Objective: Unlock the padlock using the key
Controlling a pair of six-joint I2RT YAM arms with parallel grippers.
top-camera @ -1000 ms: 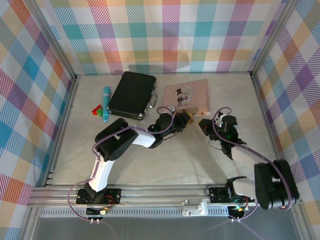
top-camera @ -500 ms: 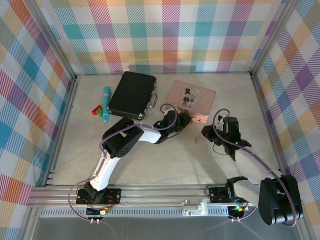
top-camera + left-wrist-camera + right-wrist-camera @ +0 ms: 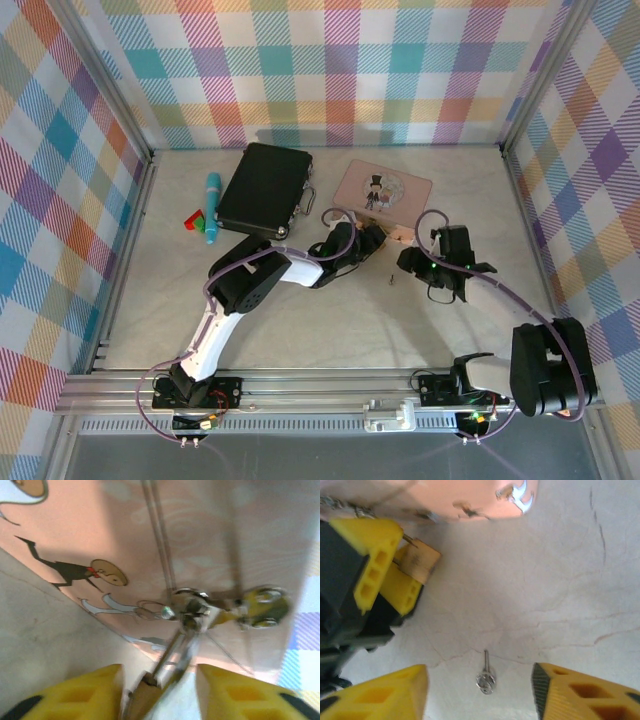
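On the pale veined table [image 3: 330, 320] inside plaid walls [image 3: 320, 70], the pink tin [image 3: 383, 188] had swung round since a second before, the padlock [image 3: 420, 561] at its near edge between the left gripper's [image 3: 159, 675] parted fingers, and the key [image 3: 485, 679] lay newly dropped just short of the tin, between the right gripper's [image 3: 479, 670] spread fingers.

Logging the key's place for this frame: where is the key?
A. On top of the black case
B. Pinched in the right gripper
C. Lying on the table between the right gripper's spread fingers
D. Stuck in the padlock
C: the right wrist view shows the key lying flat on the table, in the gap of the open right gripper and touching neither finger. The padlock sits apart from it, by the pink tin.
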